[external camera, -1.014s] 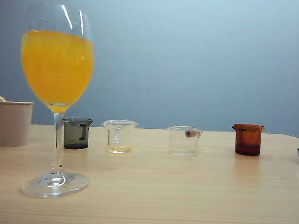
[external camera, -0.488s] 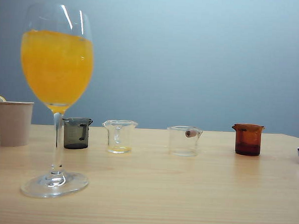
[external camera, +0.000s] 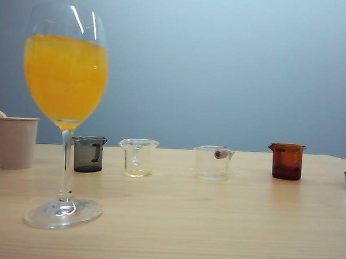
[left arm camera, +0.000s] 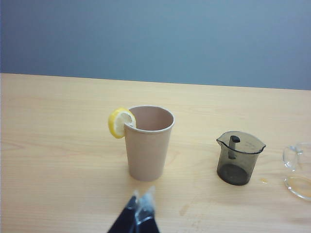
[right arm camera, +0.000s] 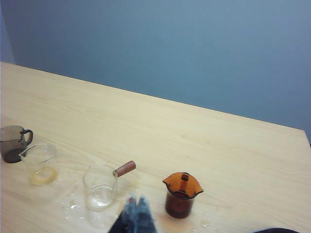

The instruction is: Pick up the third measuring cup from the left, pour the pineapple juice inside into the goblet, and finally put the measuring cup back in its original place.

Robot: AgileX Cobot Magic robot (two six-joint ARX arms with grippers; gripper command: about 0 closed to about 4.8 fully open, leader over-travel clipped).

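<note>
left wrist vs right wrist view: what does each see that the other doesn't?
Left wrist only: the beige paper cup with a lemon slice on its rim, and the shut left gripper.

Right wrist only: the empty-looking clear measuring cup with a reddish-brown handle, the amber-brown measuring cup, and the shut right gripper.

Both: the smoky grey measuring cup, the clear cup with a yellow trace at its bottom, and the light wooden table.

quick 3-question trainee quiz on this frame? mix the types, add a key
1. True or false: the third measuring cup stands upright on the table.
2. The goblet holds: A) orange drink B) nothing C) water.
3. Fill in: the paper cup has a ___ slice on its rim.

Key: 1 true; 2 A; 3 lemon. Note: right gripper is shut, above the table near that cup; left gripper looks shut near the paper cup.
</note>
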